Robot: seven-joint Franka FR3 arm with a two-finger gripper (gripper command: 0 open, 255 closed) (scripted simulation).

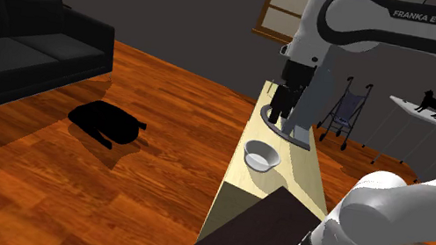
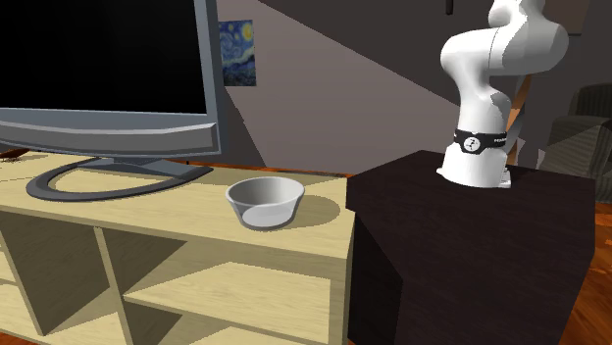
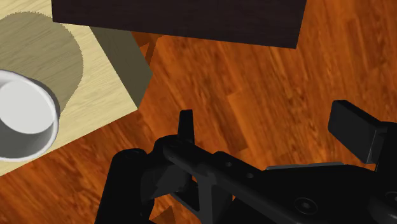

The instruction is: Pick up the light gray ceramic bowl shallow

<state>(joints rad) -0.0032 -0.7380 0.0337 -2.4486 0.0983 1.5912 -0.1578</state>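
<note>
Light grey bowl [image 1: 262, 157] sat upright on pale wood worktop [image 1: 302, 170], interior plain, near dark stand [image 1: 248, 237]. Claw [image 3: 270, 130] spread, pinching nothing, over wooden floor [image 3: 254, 76], apart from bowl.

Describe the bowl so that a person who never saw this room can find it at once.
Find the large flat television on the long pale wooden shelf unit. On that unit's top, between the television's curved grey foot and the dark box, stands the bowl. It is the only small round open vessel there, light grey, standing alone.
</note>
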